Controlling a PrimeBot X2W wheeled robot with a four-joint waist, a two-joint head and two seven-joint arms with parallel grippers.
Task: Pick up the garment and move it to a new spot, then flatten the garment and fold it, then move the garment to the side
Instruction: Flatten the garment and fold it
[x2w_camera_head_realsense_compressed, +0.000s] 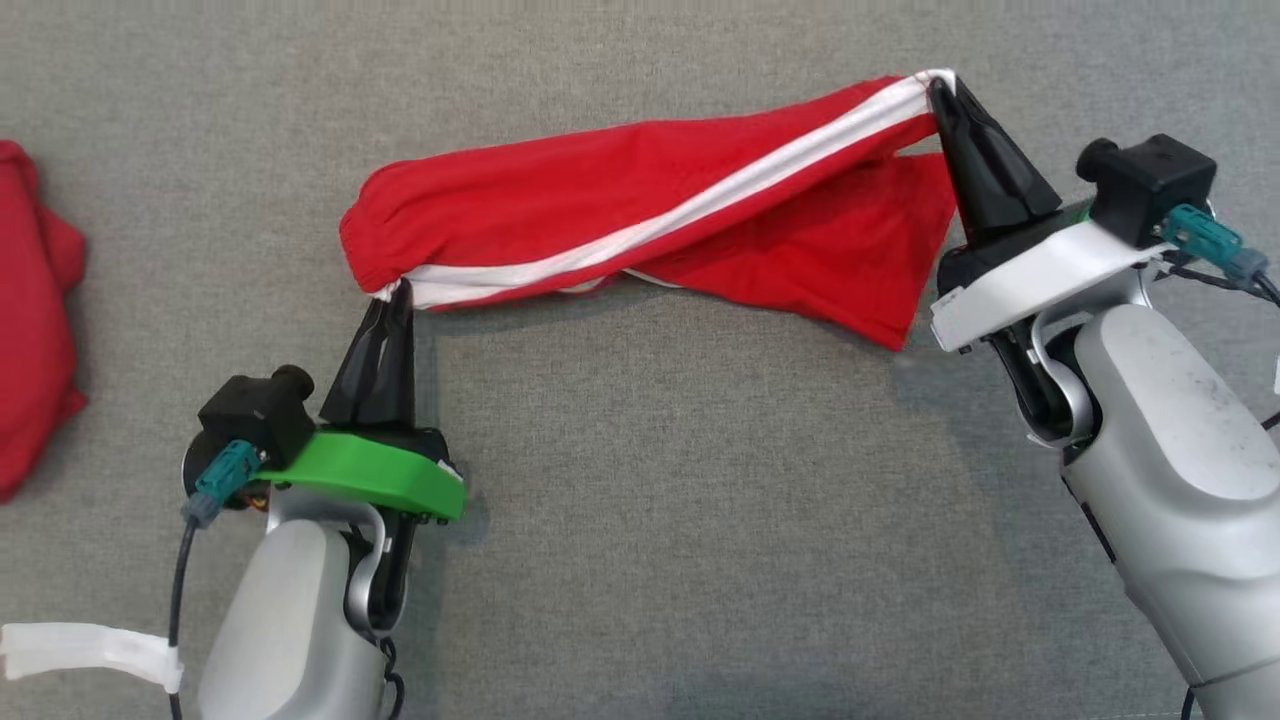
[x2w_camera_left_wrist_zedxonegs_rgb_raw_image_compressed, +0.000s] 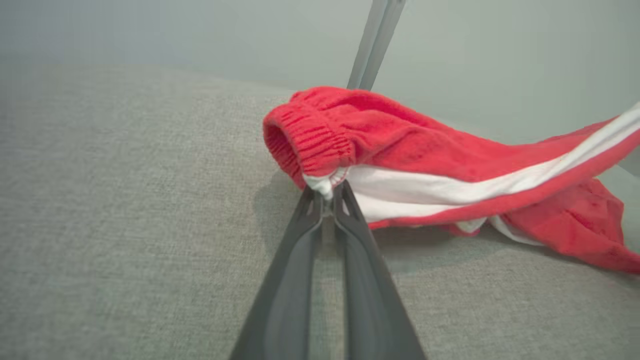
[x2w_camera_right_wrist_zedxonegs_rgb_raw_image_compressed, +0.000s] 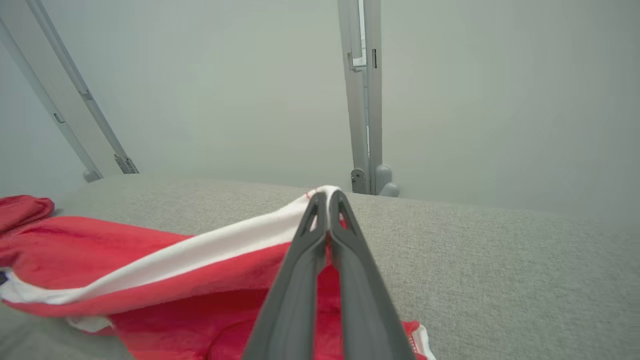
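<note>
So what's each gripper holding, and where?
Both pinch the red fabric garment with a white stripe: left gripper at the waistband, right gripper at the stripe's opposite end.

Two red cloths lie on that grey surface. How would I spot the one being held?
On the grey surface, look mid-picture, where the left gripper and right gripper each pinch one end. That garment is red with a long white stripe; the red cloth at the far left lies untouched, no stripe showing.

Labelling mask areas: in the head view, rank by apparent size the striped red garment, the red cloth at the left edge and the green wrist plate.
1. striped red garment
2. red cloth, though the frame edge crops it
3. green wrist plate, clearly smallest
</note>
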